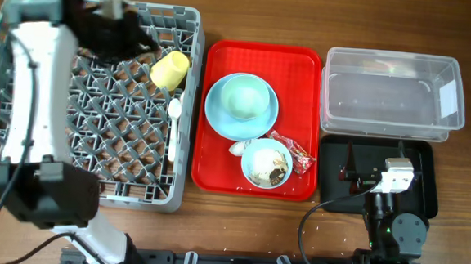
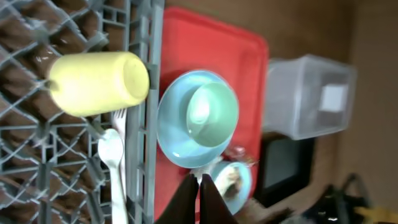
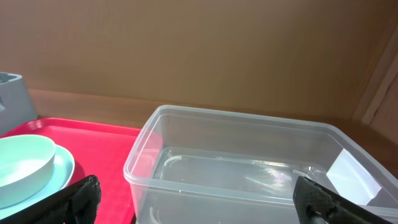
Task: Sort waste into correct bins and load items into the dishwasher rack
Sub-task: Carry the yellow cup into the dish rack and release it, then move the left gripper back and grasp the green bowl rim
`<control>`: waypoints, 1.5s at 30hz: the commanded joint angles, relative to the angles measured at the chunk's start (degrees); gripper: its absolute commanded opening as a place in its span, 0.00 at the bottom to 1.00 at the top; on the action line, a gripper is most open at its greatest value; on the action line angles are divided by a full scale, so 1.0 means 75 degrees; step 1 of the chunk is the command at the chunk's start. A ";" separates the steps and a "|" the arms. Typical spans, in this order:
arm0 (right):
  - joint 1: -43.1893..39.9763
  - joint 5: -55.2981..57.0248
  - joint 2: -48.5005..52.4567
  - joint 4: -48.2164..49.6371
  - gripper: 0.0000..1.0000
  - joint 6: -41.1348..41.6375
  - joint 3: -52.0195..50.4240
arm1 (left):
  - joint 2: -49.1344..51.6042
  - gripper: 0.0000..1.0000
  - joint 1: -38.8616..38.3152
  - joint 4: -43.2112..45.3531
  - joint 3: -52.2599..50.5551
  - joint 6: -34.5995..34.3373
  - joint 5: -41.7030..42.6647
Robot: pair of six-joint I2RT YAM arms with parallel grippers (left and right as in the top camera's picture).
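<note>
Wrapper (image 1: 293, 150) in overhead view lay on red tray (image 1: 218, 147) beside crumb bowl (image 1: 266, 164), long axis diagonal, just left of right end effector (image 1: 375, 161) over black tray (image 1: 425, 172); right arm nearer, I'd judge. L wrist: left end effector (image 2: 199, 190) closed, empty. R wrist: fingers (image 3: 81, 199) spread wide, nothing held, clear tub (image 3: 249, 130) ahead.

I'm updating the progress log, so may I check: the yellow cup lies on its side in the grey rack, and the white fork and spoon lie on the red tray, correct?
Not quite: the fork and spoon lie in the grey rack, beside the yellow cup, not on the red tray. The left wrist view shows this; the cup is as you say.
</note>
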 commanded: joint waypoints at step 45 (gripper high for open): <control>-0.0044 -0.0038 -0.0038 0.0020 1.00 -0.0012 -0.0009 | -0.0149 0.04 -0.2288 0.0921 0.0009 -0.0938 -0.2040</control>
